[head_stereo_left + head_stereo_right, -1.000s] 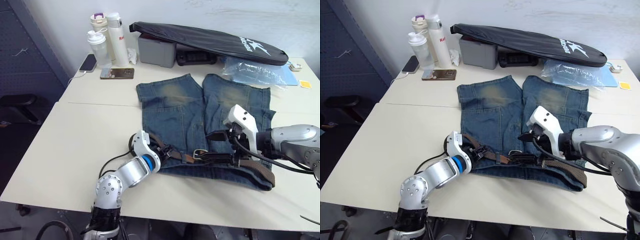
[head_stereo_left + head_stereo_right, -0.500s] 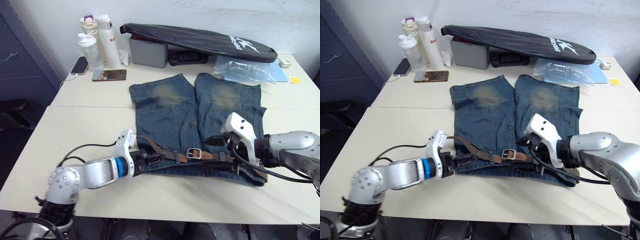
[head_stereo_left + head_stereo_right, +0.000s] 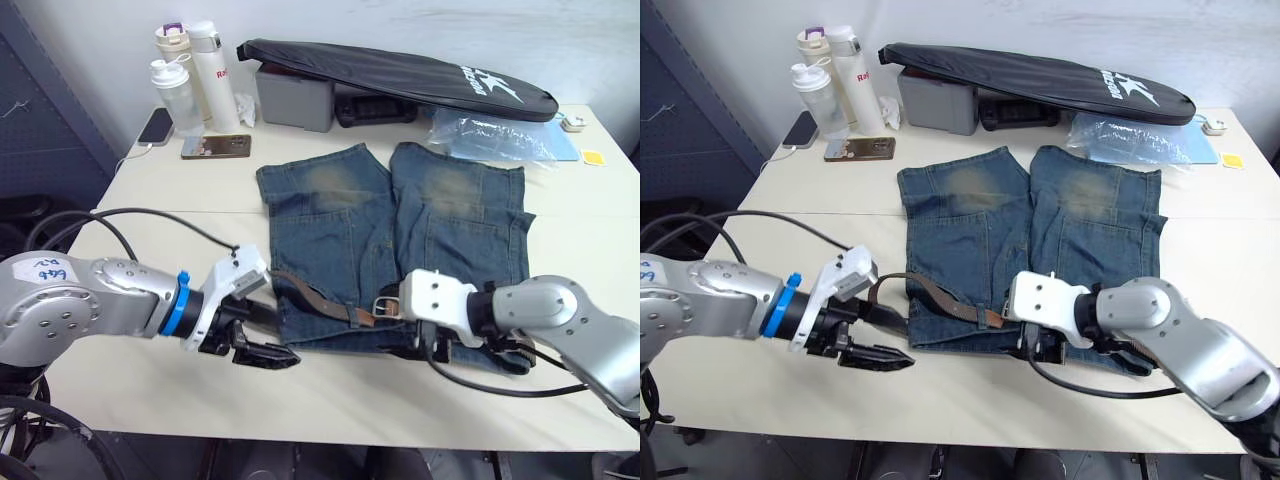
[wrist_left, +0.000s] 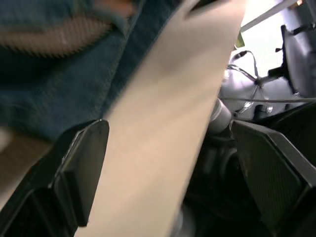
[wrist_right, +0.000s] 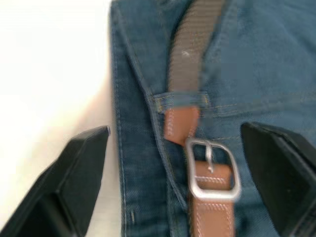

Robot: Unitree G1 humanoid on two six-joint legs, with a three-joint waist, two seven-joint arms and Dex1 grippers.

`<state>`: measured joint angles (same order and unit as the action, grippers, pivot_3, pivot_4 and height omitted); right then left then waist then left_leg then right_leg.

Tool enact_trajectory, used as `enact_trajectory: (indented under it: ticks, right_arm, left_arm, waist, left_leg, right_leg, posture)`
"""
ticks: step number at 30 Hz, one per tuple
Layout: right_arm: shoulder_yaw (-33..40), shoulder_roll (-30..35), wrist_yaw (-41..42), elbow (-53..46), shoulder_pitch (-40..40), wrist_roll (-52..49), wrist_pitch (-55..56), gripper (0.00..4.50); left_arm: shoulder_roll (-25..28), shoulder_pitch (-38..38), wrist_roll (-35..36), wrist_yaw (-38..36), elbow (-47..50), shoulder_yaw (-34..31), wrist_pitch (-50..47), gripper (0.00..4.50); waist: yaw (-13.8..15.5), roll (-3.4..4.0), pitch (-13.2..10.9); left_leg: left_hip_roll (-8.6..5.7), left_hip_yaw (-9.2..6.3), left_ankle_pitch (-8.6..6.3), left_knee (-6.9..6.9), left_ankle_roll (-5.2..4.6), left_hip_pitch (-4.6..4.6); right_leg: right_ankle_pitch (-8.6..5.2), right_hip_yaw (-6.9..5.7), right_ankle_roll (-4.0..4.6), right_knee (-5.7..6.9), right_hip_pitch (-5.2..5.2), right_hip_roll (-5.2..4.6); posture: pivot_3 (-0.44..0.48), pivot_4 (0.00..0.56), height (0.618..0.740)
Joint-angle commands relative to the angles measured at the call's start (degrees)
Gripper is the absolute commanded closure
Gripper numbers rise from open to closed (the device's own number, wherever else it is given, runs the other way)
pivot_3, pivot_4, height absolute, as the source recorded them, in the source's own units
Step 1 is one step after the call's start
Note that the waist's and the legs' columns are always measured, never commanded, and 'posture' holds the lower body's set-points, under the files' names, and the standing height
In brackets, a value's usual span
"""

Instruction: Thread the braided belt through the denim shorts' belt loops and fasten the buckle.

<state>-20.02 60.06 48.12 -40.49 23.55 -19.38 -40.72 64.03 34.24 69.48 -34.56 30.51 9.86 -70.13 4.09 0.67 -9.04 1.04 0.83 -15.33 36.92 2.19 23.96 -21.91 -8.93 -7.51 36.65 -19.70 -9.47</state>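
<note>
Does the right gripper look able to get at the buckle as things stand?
Probably yes: the right gripper is open right above the buckle, which lies bare on the denim shorts, nothing between.

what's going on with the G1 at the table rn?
It is threading a dark-brown braided belt through faded blue denim shorts lying flat on the cream table. The right gripper hangs open over the waistband, where the reddish-brown tip pokes through one denim belt loop just short of the silver buckle, not yet fastened. The left gripper is open above bare tabletop beside the shorts.
</note>
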Motion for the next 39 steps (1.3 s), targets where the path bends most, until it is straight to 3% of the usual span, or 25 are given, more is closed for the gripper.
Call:
enact_trajectory:
  ticks: [1, 2, 6, 14, 30, 33, 38, 39]
  right_arm:
    - [-2.85, -1.14, -0.16, -0.26, 0.21, 7.41, 5.66, 0.55]
    - [-3.42, -1.87, -0.46, 0.25, 0.23, 8.84, 6.48, 0.86]
    - [-3.99, -3.85, -0.29, 1.45, -0.19, 12.77, 8.13, 2.82]
    - [-3.08, -5.84, 1.4, 2.55, -0.87, 15.43, 9.21, 2.82]
    - [-3.2, -10.3, 3.45, 6.29, -1.72, 19.84, 10.28, 2.82]
    - [-1.14, -10.46, 4.42, 3.89, -1.6, 17.71, 7.45, 2.85]
    - [0.65, -10.23, 5.35, 1.11, -1.38, 15.9, 4.0, 2.85]
    - [0.79, -10.16, 5.43, 0.8, -1.45, 15.79, 3.61, 2.85]
  left_arm:
    - [1.81, 1.55, -10.91, -11.98, -0.93, 3.34, 7.21, 0.0]
    - [2.21, 1.47, -13.34, -14.18, -1.1, 4.15, 8.52, 0.0]
    - [2.52, 0.52, -19.59, -19.52, -1.64, 5.42, 11.32, 0.0]
    - [-3.08, -1.68, -24.13, -18.48, -0.68, 4.99, 10.42, 0.0]
    - [-7.77, -3.89, -29.05, -16.74, -0.3, 3.39, 11.17, 0.0]
    - [-7.69, -5.65, -29.76, -16.7, -1.0, 2.26, 11.68, 0.6]
    - [-8.71, -6.87, -32.71, -16.32, -2.25, 3.28, 13.84, 2.91]
    - [-9.51, -6.94, -33.35, -15.93, -2.43, 3.72, 14.35, 3.55]
  waist:
    - [-0.18, 0.0, -0.06]
    - [-0.33, -0.04, -0.12]
    - [-0.95, -0.04, -0.17]
    - [-1.11, -0.05, -0.17]
    - [-1.24, -0.05, -0.19]
    - [-1.36, -0.05, -0.18]
    - [-1.35, -0.04, -0.18]
    - [-1.34, -0.05, -0.18]
  left_leg:
    - [0.01, 0.02, 0.0, 0.01, 0.0, 0.0]
    - [0.02, 0.03, 0.0, 0.02, 0.0, -0.01]
    - [0.08, 0.03, 0.01, 0.04, -0.04, 0.01]
    - [0.08, -0.05, 0.04, 0.11, -0.11, -0.03]
    - [0.08, -0.03, 0.04, 0.1, -0.13, -0.31]
    - [0.08, -0.04, 0.04, 0.11, -0.13, -0.32]
    - [0.09, -0.05, 0.04, 0.12, -0.13, -0.38]
    - [0.08, -0.04, 0.04, 0.14, -0.13, -0.4]
  right_leg:
    - [0.0, 0.02, 0.0, 0.01, 0.0, 0.0]
    - [0.0, 0.02, 0.0, 0.04, -0.01, 0.0]
    - [0.0, 0.01, 0.0, 0.19, -0.06, 0.01]
    - [0.0, -0.01, 0.0, 0.33, 0.0, 0.0]
    - [0.0, 0.04, 0.0, 0.46, 0.21, -0.01]
    - [0.0, 0.04, 0.01, 0.48, 0.21, -0.02]
    - [0.0, 0.05, 0.01, 0.54, 0.25, -0.02]
    - [0.0, 0.05, 0.01, 0.53, 0.28, -0.02]
  posture:
    - [0.0, 0.15, 0.645]
    - [0.0, 0.15, 0.645]
    - [0.0, 0.15, 0.645]
    - [0.0, 0.15, 0.645]
    - [0.0, 0.15, 0.645]
    - [0.0, 0.15, 0.645]
    - [0.0, 0.15, 0.645]
    - [0.0, 0.15, 0.645]
